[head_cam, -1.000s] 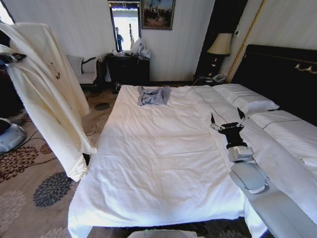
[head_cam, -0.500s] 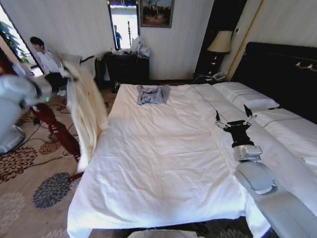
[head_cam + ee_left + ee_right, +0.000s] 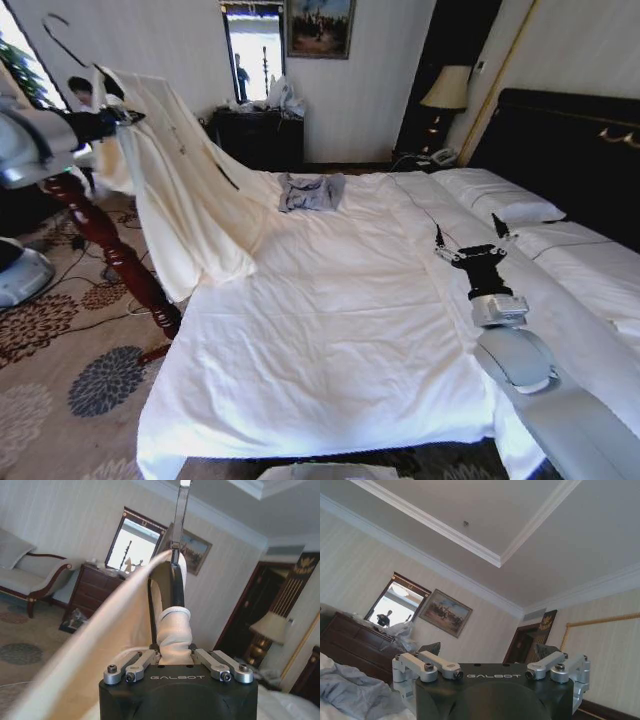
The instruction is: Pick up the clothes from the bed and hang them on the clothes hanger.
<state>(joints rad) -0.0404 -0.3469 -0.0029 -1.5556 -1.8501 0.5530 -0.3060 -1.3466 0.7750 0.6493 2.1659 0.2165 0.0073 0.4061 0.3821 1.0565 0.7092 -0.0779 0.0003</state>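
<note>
Head view: I hold the left gripper [image 3: 120, 118] high at the bed's left side, above the dark-red post [image 3: 110, 250]. Its jaws are closed on the clothes [image 3: 190, 200], bunched together with the neck of the clothes hanger [image 3: 62, 35], whose thin black hook arcs above. The cream garment drapes from the grip down over the near-left edge of the bed [image 3: 320, 330], its lower part resting on the sheet.

Left wrist view: a roll of cream fabric [image 3: 172, 630] is pinched between the jaws of the left gripper [image 3: 175, 655], with the hanger's dark shoulder and metal stem rising straight from it.

The right gripper [image 3: 470, 245] hovers over the right half of the bed near the pillows [image 3: 495, 200], jaws spread wide and empty; the right wrist view shows the same spread of the right gripper [image 3: 490, 655]. The small grey-blue garment [image 3: 310, 190] lies untouched at the far end.

To do this step well, I judge that the grip must stay firm on both fabric and hanger while I lift the trailing cloth clear of the sheet, keeping the hook upright and free so it can catch its support. The sleeve could snag on the post.
</note>
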